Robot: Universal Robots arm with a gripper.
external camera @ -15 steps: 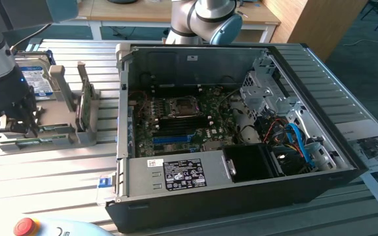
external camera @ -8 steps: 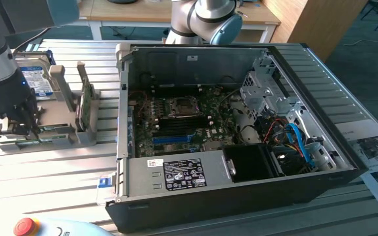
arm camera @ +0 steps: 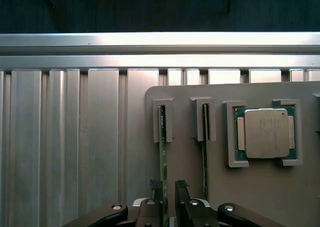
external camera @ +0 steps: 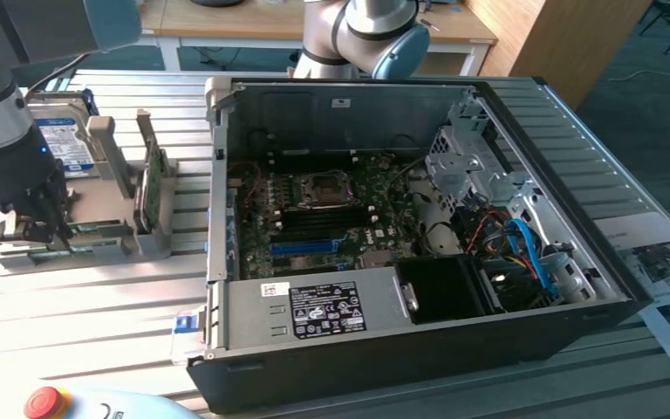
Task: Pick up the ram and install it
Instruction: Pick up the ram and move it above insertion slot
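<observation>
The ram (arm camera: 162, 152) is a thin green stick standing on edge in a slot of the grey holder plate (arm camera: 185, 162). My gripper (arm camera: 170, 207) is open and low over that slot. Its dark fingertips (arm camera: 182, 204) stand on either side of the stick's near end, and I see no contact. In the exterior view the gripper (external camera: 42, 231) hangs over the holder (external camera: 102, 240) at that view's left, beside the open computer case (external camera: 405, 262). On the motherboard lies the long blue slot (external camera: 306, 247).
A second stick (arm camera: 205, 152) fills the neighbouring slot, and a processor chip (arm camera: 265, 133) lies in a pocket beyond it. A hard drive with a blue label (external camera: 65, 147) and another green board on edge (external camera: 151, 188) stand in the holder. The ribbed table's edge (arm camera: 160, 39) is close.
</observation>
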